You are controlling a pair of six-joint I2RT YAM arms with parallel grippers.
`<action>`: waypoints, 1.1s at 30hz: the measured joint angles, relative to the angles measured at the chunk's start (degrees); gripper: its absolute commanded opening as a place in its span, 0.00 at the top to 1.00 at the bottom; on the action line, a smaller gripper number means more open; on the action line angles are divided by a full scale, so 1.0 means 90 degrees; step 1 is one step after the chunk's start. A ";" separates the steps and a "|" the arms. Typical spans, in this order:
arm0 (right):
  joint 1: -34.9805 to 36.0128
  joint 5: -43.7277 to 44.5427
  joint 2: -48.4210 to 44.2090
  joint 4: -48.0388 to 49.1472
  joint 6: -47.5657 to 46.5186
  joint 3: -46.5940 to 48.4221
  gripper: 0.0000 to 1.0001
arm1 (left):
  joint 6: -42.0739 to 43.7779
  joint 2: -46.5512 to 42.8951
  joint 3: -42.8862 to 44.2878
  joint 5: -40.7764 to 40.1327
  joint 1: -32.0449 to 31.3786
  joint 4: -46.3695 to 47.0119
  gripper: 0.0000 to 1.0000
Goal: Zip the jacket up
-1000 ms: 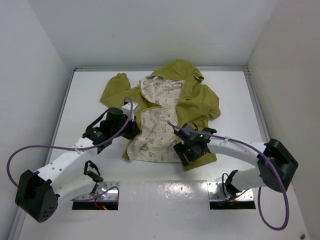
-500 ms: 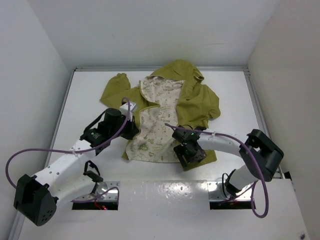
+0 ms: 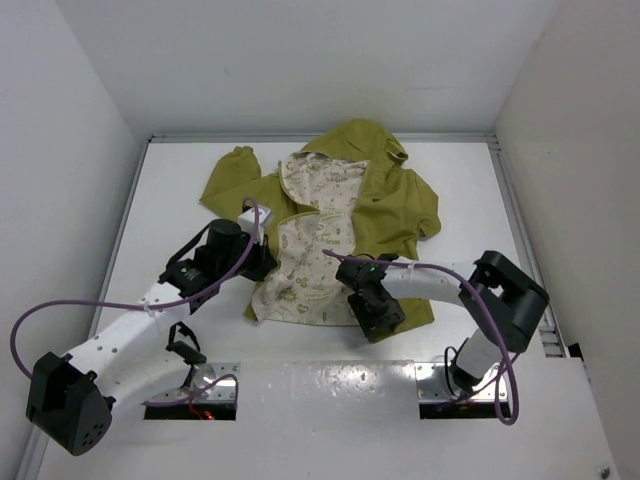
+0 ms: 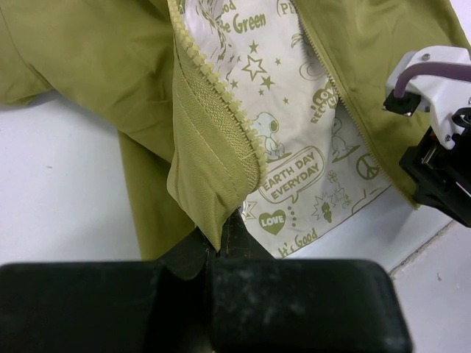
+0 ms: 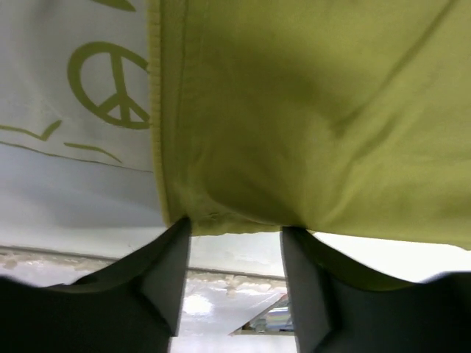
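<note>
The olive-green jacket (image 3: 395, 205) lies open on the white table, cream printed lining (image 3: 315, 250) facing up. My left gripper (image 3: 262, 263) is shut on the lower corner of the jacket's left front panel; in the left wrist view (image 4: 218, 243) the folded olive corner (image 4: 206, 184) with its zipper teeth (image 4: 221, 95) is pinched between the jaws. My right gripper (image 3: 378, 318) is at the bottom hem of the right front panel. In the right wrist view (image 5: 235, 235) it is open, its fingers (image 5: 173, 257) straddling the hem corner (image 5: 235, 213) beside the zipper edge.
The table (image 3: 180, 180) is walled on the left, back and right. A metal strip (image 3: 330, 375) runs along the near edge by the arm bases. My right arm's wrist (image 4: 434, 110) shows in the left wrist view, close to the jacket's lower right.
My right gripper has come down and a little nearer at the jacket's bottom hem, and its elbow has swung inward. My left gripper has kept its hold and barely moved.
</note>
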 measured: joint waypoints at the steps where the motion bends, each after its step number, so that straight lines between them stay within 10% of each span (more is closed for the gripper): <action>1: 0.0012 -0.0012 0.0019 -0.0024 0.0027 0.0024 0.54 | 0.0000 -0.0017 -0.0019 0.0000 -0.0002 0.0000 1.00; 8: 0.0022 -0.0153 0.0075 0.0032 0.0075 0.0027 0.98 | 0.0000 -0.0070 -0.0109 -0.0046 0.0000 0.0002 1.00; 14: 0.0017 -0.0418 -0.0306 0.0440 -0.0233 -0.0313 1.00 | 0.0002 -0.0087 -0.0131 -0.0036 -0.0002 0.0010 1.00; 20: 0.0019 -0.1010 -0.1494 0.0816 -0.0940 -0.0714 0.46 | 0.0015 -0.0124 -0.0168 0.0049 0.0000 0.0010 1.00; 33: -0.0032 -0.0423 -0.1020 0.0172 -0.1110 -0.0362 0.44 | 0.0032 -0.0078 -0.0168 0.0121 0.0000 0.0017 1.00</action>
